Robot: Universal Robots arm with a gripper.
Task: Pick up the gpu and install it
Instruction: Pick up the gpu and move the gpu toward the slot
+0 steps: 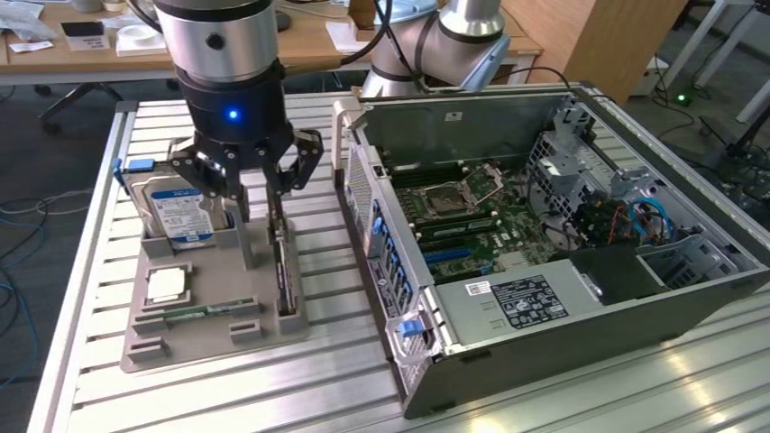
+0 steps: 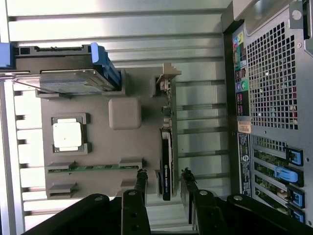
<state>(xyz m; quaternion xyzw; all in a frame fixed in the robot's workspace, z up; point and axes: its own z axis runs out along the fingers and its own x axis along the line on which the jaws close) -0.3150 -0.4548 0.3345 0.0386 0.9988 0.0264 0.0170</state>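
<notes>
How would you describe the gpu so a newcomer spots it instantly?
Beside the open computer case, on the exterior view's left, lies a gray tray. The gpu is the thin black card standing on edge along the tray side nearest the case, straddled by the open end effector. Unlike the blue-labelled hard drive, flat silver chip and green RAM stick, it has a metal end bracket.

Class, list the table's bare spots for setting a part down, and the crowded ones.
Bare: the table's near corner, bordered by tray and case. Crowded: the tray, pincer straddling the gpu; tight strip between tray and case.
</notes>
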